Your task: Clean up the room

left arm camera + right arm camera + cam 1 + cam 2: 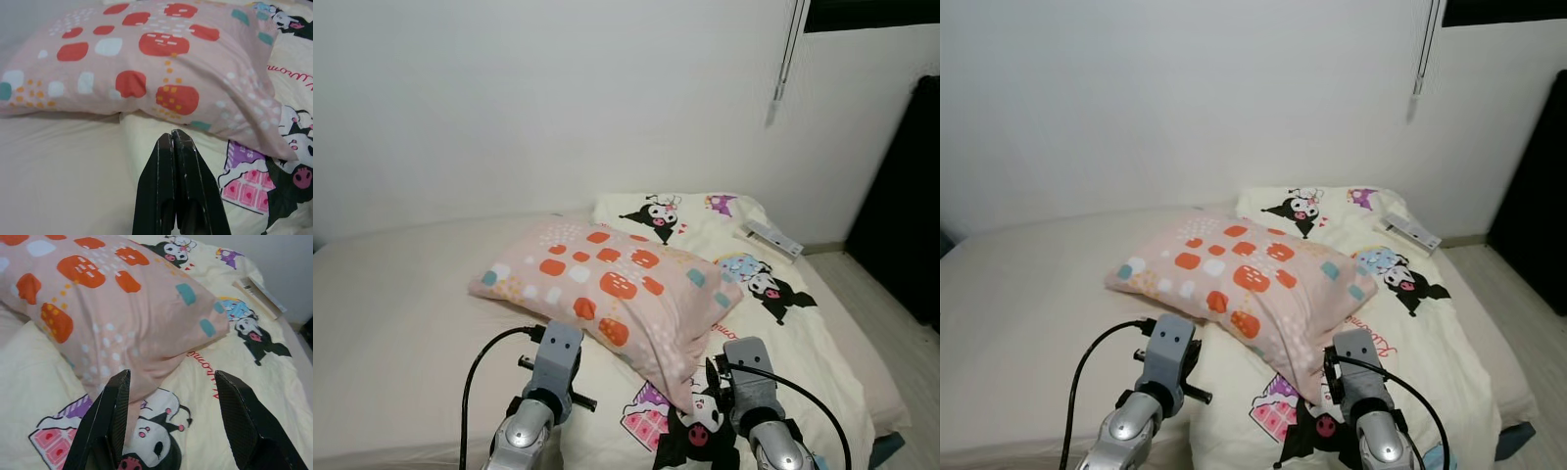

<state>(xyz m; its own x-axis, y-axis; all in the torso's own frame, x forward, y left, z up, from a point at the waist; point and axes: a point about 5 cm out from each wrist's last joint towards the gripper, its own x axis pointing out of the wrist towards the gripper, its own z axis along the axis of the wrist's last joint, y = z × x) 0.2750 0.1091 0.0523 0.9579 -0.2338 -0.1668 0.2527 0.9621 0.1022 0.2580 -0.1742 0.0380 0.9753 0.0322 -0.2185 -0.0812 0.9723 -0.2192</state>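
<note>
A pink pillow [612, 287] with orange, white and teal patches lies across the bed, partly on a cream cartoon-print blanket [773, 323]. My left gripper [172, 134] is shut with nothing in it, hovering just short of the pillow's near edge [146, 105] above the sheet. The right gripper [171, 382] is open, its fingers [115, 406] spread on either side of the pillow's near corner [146, 367] without touching it. In the left eye view both wrists [553, 367] sit low at the foot of the bed.
A beige sheet covers the mattress [401, 313] to the left. A white box-like object [773, 238] lies on the blanket near the wall. A blind cord [783, 69] hangs at the right, and wooden floor [901, 323] runs beside the bed.
</note>
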